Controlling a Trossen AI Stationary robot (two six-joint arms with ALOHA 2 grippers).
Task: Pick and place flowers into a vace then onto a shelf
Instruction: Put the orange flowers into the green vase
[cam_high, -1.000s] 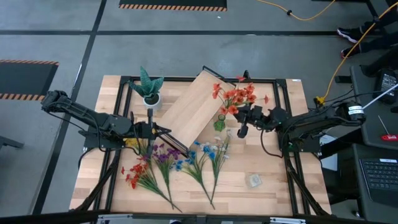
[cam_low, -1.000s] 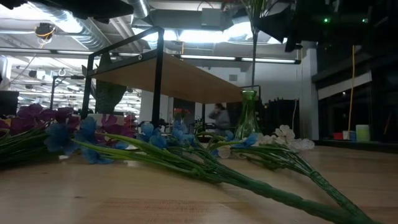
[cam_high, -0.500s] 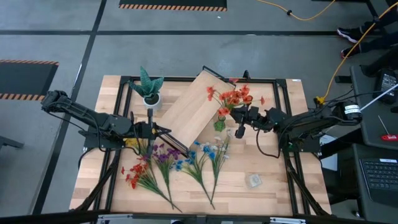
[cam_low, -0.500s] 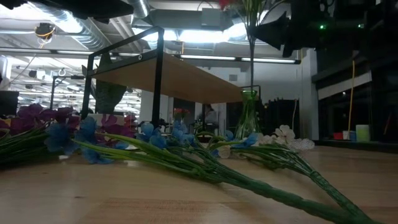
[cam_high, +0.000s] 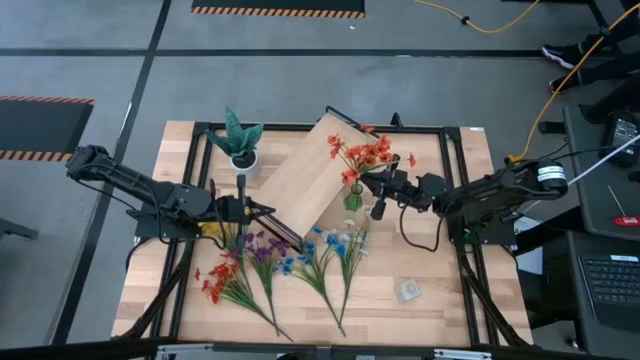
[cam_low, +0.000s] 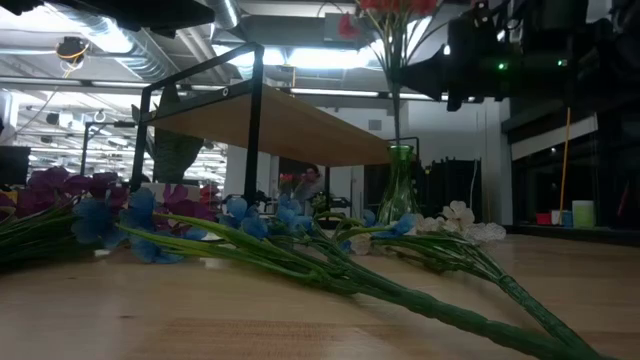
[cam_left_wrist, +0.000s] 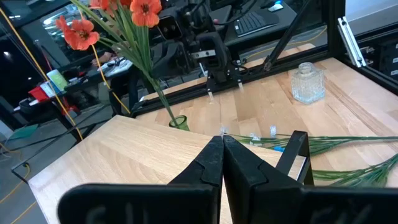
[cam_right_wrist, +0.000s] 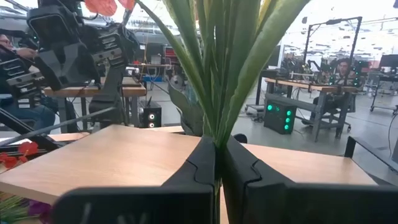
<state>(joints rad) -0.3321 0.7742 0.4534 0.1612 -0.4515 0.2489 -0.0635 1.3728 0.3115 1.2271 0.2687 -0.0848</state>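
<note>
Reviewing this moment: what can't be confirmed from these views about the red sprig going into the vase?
- Stem tip of the red flowers: whether it is inside the vase is too small to tell in the high view.
- Right claw: the low view shows only a dark mass.
- Vase body: the shelf hides it in the left wrist view.

Both my arms are dark, chunky jointed links; the right arm (cam_high: 500, 190) has a white band near the elbow and a black cable looping under it; green LEDs glow on it; the left arm (cam_high: 140, 190) looks all matte black.
</note>
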